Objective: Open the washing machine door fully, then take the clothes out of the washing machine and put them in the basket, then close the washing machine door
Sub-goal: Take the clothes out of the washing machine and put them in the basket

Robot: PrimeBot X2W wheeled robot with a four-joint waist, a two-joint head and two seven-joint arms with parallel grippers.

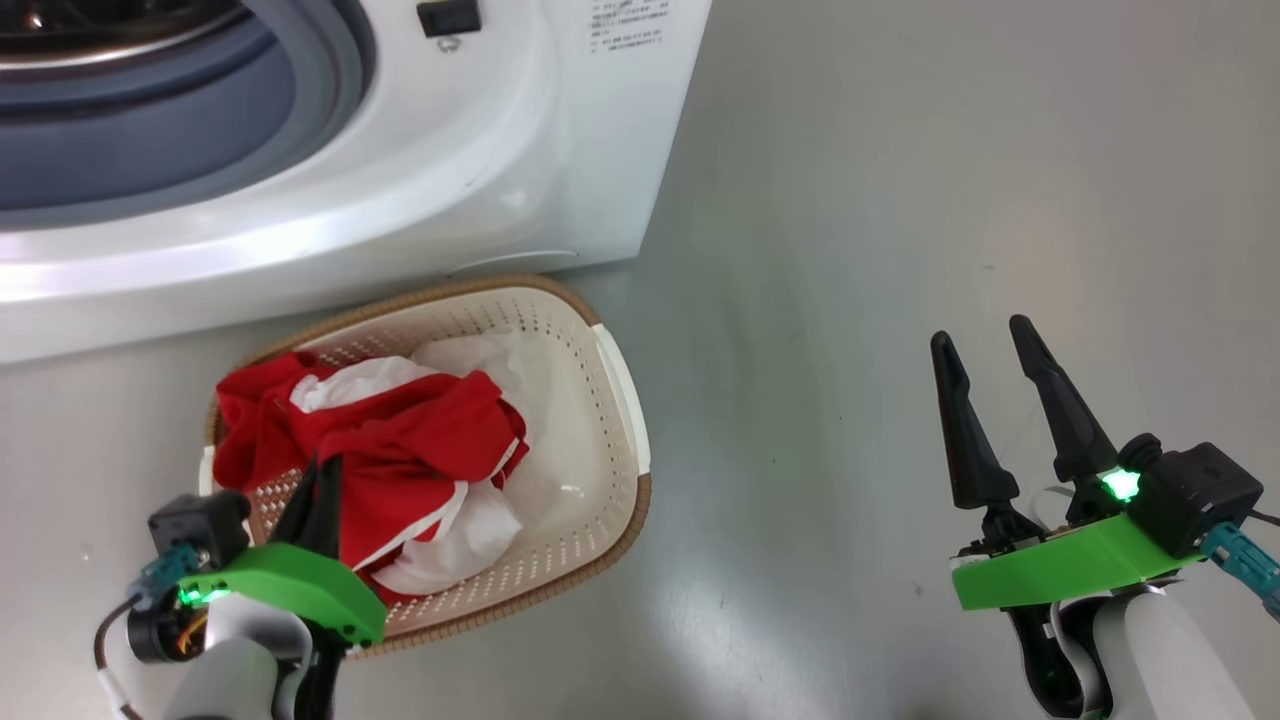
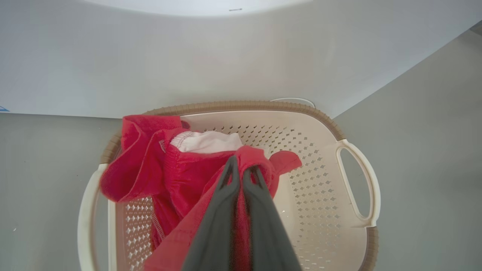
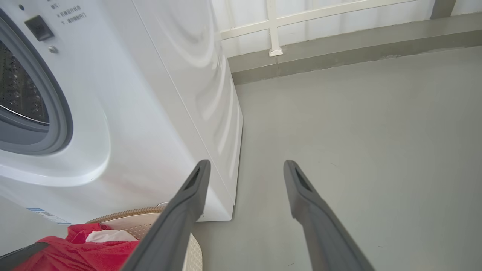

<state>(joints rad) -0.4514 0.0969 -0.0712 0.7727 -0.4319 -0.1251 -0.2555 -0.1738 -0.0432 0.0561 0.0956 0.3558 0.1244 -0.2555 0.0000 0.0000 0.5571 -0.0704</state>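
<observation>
Pinching the clothes (image 1: 400, 440) inside the basket (image 1: 628, 400) with our left gripper (image 2: 243, 172), right gripper (image 1: 988, 338) spread empty, we lack only release and door closing.

The robot's left gripper (image 1: 322, 475) and right gripper (image 1: 980, 335): two long tapered black fingers (image 1: 965, 440) each, on bright green plastic brackets (image 1: 1050, 570) with glowing green lights (image 1: 1120, 485), boxy black camera blocks (image 1: 1200, 495), teal cable plugs (image 1: 1240, 560), pale rounded forearms (image 1: 1170, 650).

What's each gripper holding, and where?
Left gripper pinches a red fold of the clothes, above the basket. Right gripper is open, empty.
</observation>
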